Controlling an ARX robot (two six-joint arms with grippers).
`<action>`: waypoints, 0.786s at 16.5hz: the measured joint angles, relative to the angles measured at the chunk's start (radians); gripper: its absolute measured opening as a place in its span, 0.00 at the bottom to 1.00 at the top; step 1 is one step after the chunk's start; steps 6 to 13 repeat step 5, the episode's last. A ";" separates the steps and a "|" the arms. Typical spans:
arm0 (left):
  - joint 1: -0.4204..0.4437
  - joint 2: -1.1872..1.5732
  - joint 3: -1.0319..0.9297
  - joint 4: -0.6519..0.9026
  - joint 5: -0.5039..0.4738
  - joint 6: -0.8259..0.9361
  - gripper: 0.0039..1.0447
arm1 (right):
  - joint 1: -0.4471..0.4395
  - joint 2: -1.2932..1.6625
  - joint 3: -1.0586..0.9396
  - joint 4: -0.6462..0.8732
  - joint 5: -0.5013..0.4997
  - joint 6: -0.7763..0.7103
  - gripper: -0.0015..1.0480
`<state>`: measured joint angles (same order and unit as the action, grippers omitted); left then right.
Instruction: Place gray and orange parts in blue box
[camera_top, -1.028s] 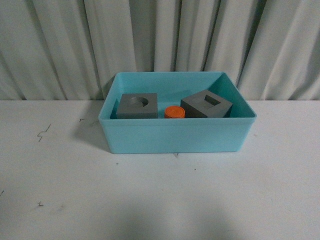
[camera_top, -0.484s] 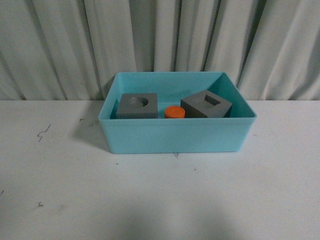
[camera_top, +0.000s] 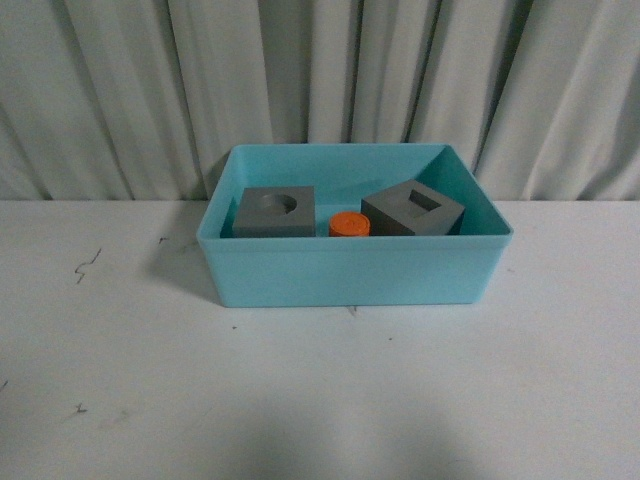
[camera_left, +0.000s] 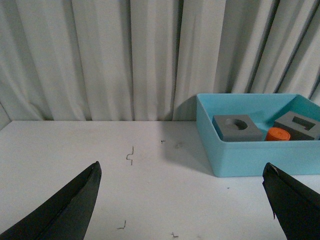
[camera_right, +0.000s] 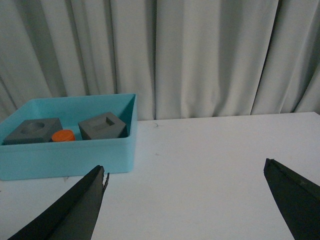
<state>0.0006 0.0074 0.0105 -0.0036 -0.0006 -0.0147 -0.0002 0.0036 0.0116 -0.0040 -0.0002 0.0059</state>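
On the far left of your front view there is only the white desk (camera_top: 120, 380), with a few small dark scuffs (camera_top: 88, 265) on it and a pleated gray curtain (camera_top: 110, 90) behind. Neither arm shows in that view.

Moving right, you reach the blue box (camera_top: 350, 275) standing on the desk near the curtain. All three parts lie inside it — first the gray cube with the round recess (camera_top: 274, 211) by the left wall, then the small orange cylinder (camera_top: 350, 224) just beside it in the middle, then the gray cube with the rectangular recess (camera_top: 413, 209), turned at an angle toward the right wall. The cylinder sits between the two cubes; you cannot tell whether it touches either.

Your left gripper (camera_left: 182, 200) hangs over bare desk well to the left of the box, its jaws spread wide and holding nothing. Your right gripper (camera_right: 185, 200) hangs over bare desk to the right of the box — jaws likewise wide apart and holding nothing.
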 joint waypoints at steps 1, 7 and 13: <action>0.000 0.000 0.000 0.000 0.000 0.000 0.94 | 0.000 0.000 0.000 0.000 0.000 0.000 0.94; 0.000 0.000 0.000 0.000 0.000 0.000 0.94 | 0.000 0.000 0.000 0.000 0.000 0.000 0.94; 0.000 0.000 0.000 0.000 0.000 0.000 0.94 | 0.000 0.000 0.000 0.000 0.000 0.000 0.94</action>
